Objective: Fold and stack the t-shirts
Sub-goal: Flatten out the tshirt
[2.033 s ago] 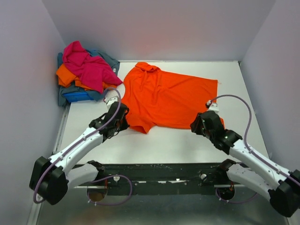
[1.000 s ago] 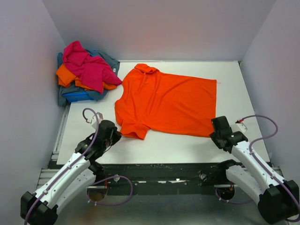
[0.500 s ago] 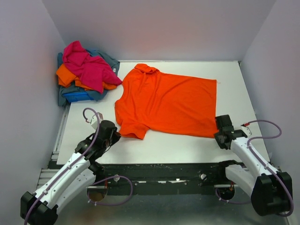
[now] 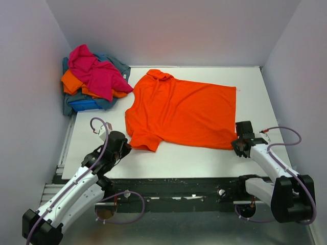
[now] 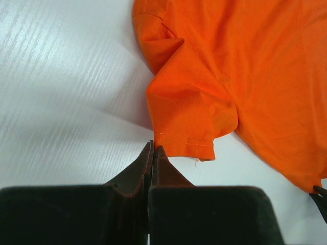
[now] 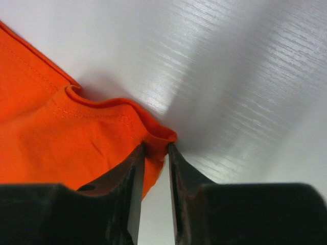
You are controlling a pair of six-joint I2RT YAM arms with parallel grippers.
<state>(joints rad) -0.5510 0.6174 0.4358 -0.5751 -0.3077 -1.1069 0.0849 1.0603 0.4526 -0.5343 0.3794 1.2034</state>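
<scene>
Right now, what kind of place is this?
Probably a robot test booth: plain walls around a white table, left arm and right arm at its near edge, orange t-shirt spread out.

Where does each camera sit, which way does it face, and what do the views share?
Top external: above and behind the bases, facing down the table; orange shirt, shirt pile, left arm and right arm show.
Left wrist: on the left arm, facing past its shut left tool at the shirt's sleeve.
Right wrist: on the right arm, facing past the parted right tool at the shirt's corner.
Shared: orange shirt and table, all three.
</scene>
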